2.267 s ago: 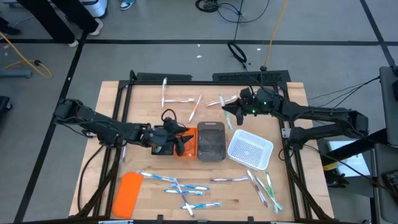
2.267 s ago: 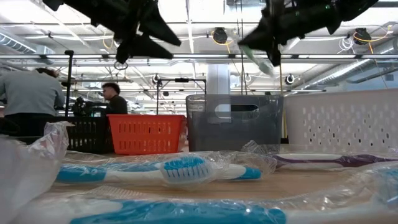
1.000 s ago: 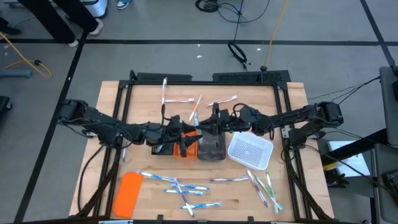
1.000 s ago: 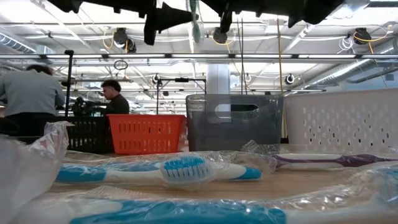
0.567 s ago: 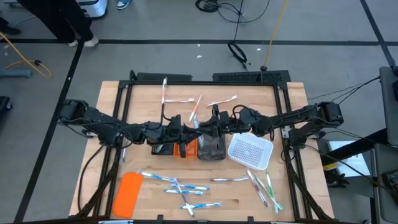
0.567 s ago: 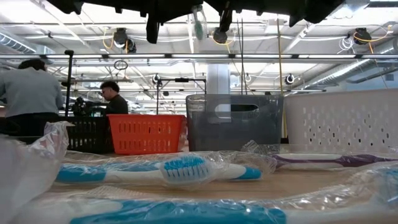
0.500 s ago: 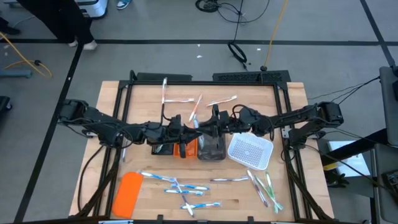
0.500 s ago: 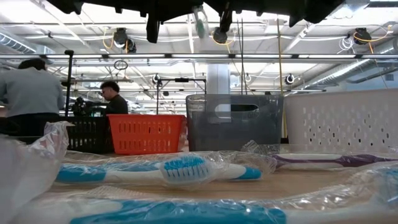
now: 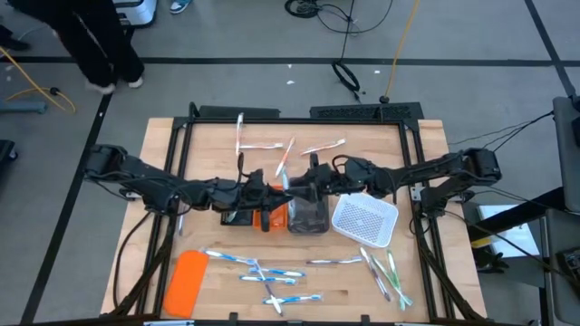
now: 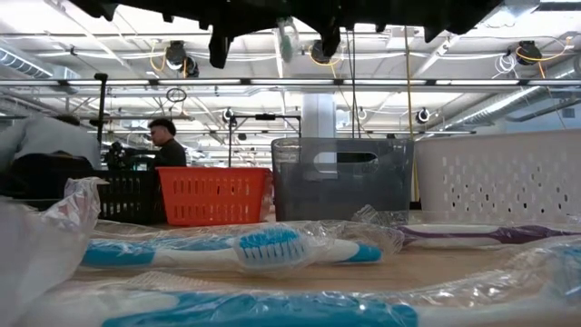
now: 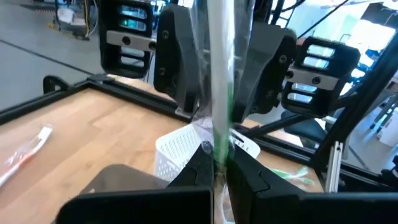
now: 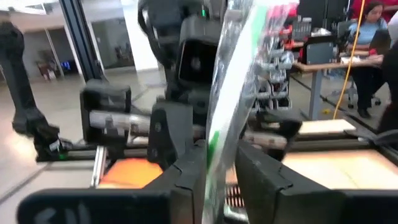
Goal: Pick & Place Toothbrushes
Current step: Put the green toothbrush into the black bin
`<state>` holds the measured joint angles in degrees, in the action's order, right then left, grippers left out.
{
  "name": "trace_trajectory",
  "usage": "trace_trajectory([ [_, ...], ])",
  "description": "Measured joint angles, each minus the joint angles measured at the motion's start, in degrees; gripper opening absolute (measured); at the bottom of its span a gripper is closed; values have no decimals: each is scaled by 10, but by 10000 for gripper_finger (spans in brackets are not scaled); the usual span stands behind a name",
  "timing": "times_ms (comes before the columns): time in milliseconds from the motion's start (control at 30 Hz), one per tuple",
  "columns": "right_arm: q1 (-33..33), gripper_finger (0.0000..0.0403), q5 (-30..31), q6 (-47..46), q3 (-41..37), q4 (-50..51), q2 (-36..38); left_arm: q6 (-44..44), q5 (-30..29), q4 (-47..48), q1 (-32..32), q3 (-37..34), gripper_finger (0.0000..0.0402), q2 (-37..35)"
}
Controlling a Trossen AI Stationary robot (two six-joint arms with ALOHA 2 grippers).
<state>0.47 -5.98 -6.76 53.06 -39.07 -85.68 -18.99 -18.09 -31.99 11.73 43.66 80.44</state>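
Observation:
A green-white toothbrush [image 11: 217,93] in a clear wrapper stands upright in the air above the row of trays, between my two grippers at the table's middle. My left gripper [image 11: 217,167] comes from the table's left and is shut on it. My right gripper [image 12: 221,167] comes from the right, open, with one finger on each side of the same toothbrush [image 12: 229,93]. In the high view the two grippers [image 9: 276,188] [image 9: 301,186] meet tip to tip. The low view shows the toothbrush's lower end [image 10: 287,36] hanging below the dark fingers. My left gripper pinches the wrapped toothbrush's shaft [image 11: 219,146] between its two fingers. The fingers lie level, come from the table's left and cross the shaft. The toothbrush stands upright, lifted clear of the trays. My right gripper: whether its fingers [image 12: 189,171] touch the wrapper, I cannot tell.
Black [image 9: 234,217], orange [image 9: 275,217], grey [image 9: 311,217] and white [image 9: 364,220] trays stand in a row under the grippers. Loose wrapped toothbrushes lie near the front edge [image 9: 258,267] [image 9: 385,272] and at the far side [image 9: 263,145]. An orange slab [image 9: 186,281] lies front left.
My left gripper has shut on the toothbrush that my right gripper held upright over the trays. Both arms have moved closer together, and the toothbrush has kept its upright stand.

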Motion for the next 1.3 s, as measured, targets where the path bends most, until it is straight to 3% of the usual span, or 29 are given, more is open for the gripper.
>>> trace_trajectory([
  [167, -1, 93, 0, 1, -1, 37, 2, -15, -22, 80, 7, 0, 7, -35],
  [367, -5, 102, 0, 6, -1, 94, 12, -57, -94, 220, 31, 1, 7, -96],
  [667, -5, 101, 0, 48, -1, 200, 59, -193, -159, 450, 64, 1, 7, -166],
  [900, -5, 100, 1, 57, -1, 285, 98, -305, -165, 596, 63, 0, 7, -171],
  [1300, -5, 100, 2, 60, -1, 361, 119, -362, -150, 686, 60, 0, 7, -145],
])
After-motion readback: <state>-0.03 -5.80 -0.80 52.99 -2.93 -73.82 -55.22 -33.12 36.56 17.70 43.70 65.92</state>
